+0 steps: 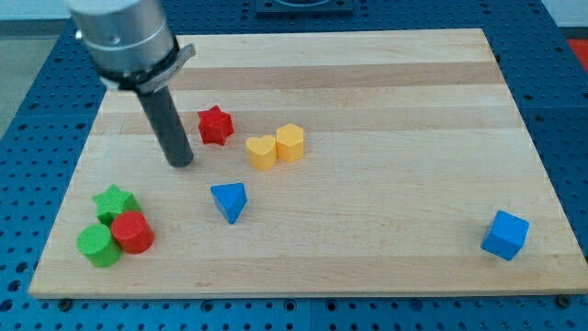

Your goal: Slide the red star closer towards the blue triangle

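The red star (215, 124) lies on the wooden board (367, 230) in the upper left part. The blue triangle (229, 200) lies below it, a little to the right, with a gap between them. My tip (180, 163) is at the end of the dark rod, to the left of and slightly below the red star, not touching it. It stands above and to the left of the blue triangle.
A yellow heart (261, 152) and a yellow hexagon (289, 142) sit together right of the red star. A green star (115, 201), a green cylinder (97, 245) and a red cylinder (132, 232) cluster at the lower left. A blue cube (505, 234) is at the lower right.
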